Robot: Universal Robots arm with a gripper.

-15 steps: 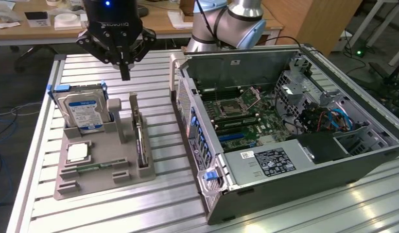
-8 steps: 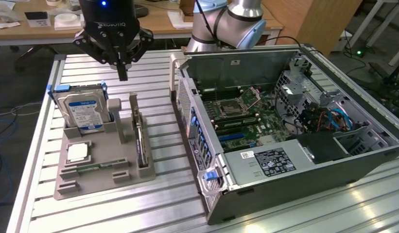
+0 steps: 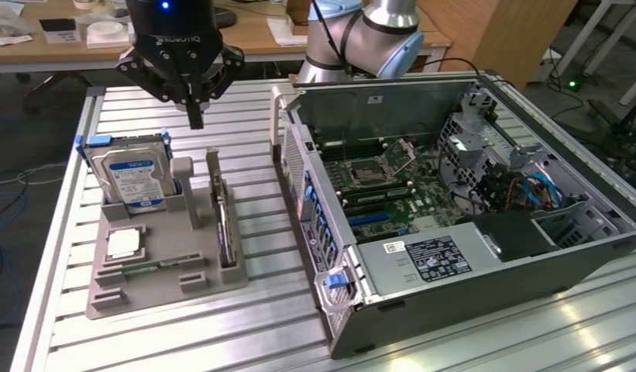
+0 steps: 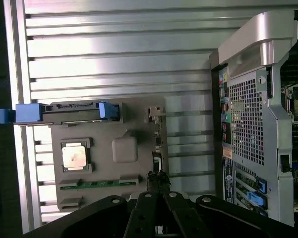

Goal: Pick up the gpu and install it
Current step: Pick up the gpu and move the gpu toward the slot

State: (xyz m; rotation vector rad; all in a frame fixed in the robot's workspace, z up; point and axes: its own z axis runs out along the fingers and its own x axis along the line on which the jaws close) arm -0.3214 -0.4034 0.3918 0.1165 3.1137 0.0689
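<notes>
On edge in the slot along the gray holder's [image 3: 168, 256] 3 o'clock side, as the exterior view has it, stands the gpu [image 3: 227, 232], a thin dark card running from 12 toward 6 o'clock. A gray post [image 3: 212, 174] of the holder rises just beside its 12 o'clock end, and a low wall of the holder lines its outer face.

At 9 o'clock from the card, on the holder's flat part, lie a processor chip [image 3: 123, 244] and, nearer 7 o'clock, a narrow green memory stick [image 3: 152, 267]. At 10 o'clock a blue-labelled hard drive [image 3: 137, 174] stands upright and taller than the card.

The hand [image 3: 197, 116] hangs above the card itself, its fingers pressed together with nothing between them, clear of the card.

At 3 o'clock a strip of bare slatted bench [image 3: 261, 232] separates the holder from the open computer case [image 3: 452, 194], whose perforated rear wall stands higher than the card. The bench edge runs near the holder at 9 o'clock; open slats stretch out at 6 o'clock.
</notes>
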